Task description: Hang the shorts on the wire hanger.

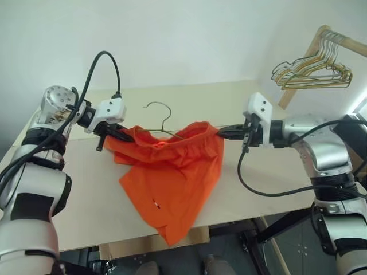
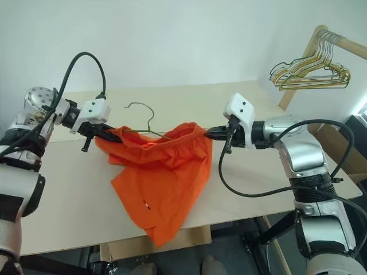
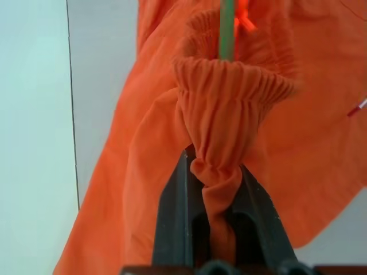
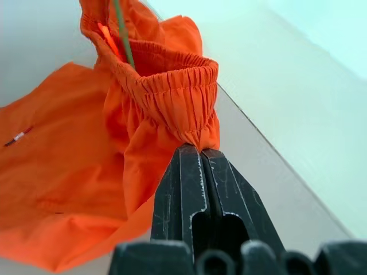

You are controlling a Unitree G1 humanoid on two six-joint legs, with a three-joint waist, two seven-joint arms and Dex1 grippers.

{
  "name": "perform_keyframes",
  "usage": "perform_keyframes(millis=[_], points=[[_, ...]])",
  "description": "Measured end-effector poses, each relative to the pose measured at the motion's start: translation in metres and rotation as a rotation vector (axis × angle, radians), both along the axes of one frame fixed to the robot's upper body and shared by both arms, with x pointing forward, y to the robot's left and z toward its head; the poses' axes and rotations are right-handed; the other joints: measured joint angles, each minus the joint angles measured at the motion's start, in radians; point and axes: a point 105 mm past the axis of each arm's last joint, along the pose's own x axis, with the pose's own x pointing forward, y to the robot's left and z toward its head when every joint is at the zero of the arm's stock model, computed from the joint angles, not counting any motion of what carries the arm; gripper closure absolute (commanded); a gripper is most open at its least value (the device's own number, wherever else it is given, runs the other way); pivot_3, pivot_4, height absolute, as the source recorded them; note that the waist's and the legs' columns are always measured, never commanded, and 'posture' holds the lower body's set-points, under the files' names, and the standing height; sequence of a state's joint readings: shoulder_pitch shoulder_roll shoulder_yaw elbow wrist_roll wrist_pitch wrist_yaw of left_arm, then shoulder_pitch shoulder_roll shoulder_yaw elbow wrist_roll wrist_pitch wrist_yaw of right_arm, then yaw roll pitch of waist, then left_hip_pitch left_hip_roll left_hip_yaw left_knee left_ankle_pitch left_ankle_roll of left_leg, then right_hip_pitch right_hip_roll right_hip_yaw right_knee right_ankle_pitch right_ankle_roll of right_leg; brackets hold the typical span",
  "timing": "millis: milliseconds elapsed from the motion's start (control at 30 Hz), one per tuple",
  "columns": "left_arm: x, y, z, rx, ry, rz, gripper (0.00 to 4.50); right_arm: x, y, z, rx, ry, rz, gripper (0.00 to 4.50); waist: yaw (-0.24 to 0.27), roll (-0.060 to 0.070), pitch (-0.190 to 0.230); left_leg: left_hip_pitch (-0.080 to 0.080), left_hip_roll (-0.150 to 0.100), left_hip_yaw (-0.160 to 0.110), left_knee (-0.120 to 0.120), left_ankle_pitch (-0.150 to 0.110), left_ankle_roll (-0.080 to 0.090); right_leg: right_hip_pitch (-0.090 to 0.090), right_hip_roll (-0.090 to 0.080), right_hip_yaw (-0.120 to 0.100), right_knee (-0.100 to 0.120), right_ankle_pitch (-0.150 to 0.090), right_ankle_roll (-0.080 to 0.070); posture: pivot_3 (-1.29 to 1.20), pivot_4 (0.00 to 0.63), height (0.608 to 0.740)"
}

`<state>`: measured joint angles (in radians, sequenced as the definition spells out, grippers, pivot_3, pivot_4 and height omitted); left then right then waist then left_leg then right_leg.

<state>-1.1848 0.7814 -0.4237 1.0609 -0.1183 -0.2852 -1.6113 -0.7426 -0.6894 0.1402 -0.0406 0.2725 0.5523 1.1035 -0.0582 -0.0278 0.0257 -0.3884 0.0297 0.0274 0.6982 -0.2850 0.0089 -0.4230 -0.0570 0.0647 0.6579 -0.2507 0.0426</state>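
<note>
The bright orange shorts (image 1: 172, 183) hang stretched between my two grippers above the table, the legs drooping over the tabletop. My left gripper (image 1: 121, 135) is shut on the left end of the gathered waistband (image 3: 221, 114). My right gripper (image 1: 221, 133) is shut on the right end of the waistband (image 4: 172, 91). The thin green wire hanger (image 1: 162, 119) sits inside the waistband, its hook rising above the fabric; its wire (image 3: 227, 28) enters the waist opening, and most of its triangle is hidden by cloth.
A pale wooden table (image 1: 74, 189) carries the work. At the back right, a wooden rack (image 1: 312, 51) holds a bunch of gold and dark wire hangers (image 1: 312, 71). The table's front edge runs behind the tip of the hanging shorts leg.
</note>
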Motion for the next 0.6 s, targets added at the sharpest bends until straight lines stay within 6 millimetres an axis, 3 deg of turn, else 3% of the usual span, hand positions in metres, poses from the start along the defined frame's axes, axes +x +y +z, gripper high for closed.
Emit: perform_keyframes(millis=[133, 333, 600], points=[[0.000, -0.003, -0.008, -0.032, 0.006, 0.008, 4.50, 0.000, 0.009, -0.006, -0.064, -0.057, 0.028, 4.46, 0.015, 0.000, 0.000, 0.000, 0.000, 0.000, 0.000, 0.000, 0.000, 0.000, 0.000, 0.000, 0.000, 0.000, 0.000, 0.02, 0.000, 0.740], [0.005, 0.002, -0.020, -0.023, -0.021, 0.080, 4.50, -0.006, 0.017, 0.005, -0.074, -0.101, 0.084, 4.46, 0.021, 0.000, 0.000, 0.000, 0.000, 0.000, 0.000, 0.000, 0.000, 0.000, 0.000, 0.000, 0.001, 0.000, 0.000, 0.03, 0.000, 0.740], [0.002, -0.019, -0.021, -0.171, -0.001, 0.061, 4.50, -0.012, 0.039, -0.001, -0.074, -0.084, 0.129, 4.46, 0.019, 0.000, 0.000, 0.000, 0.000, 0.000, 0.000, 0.000, 0.000, 0.000, 0.000, -0.001, 0.001, 0.000, 0.000, 0.02, 0.000, 0.740]])
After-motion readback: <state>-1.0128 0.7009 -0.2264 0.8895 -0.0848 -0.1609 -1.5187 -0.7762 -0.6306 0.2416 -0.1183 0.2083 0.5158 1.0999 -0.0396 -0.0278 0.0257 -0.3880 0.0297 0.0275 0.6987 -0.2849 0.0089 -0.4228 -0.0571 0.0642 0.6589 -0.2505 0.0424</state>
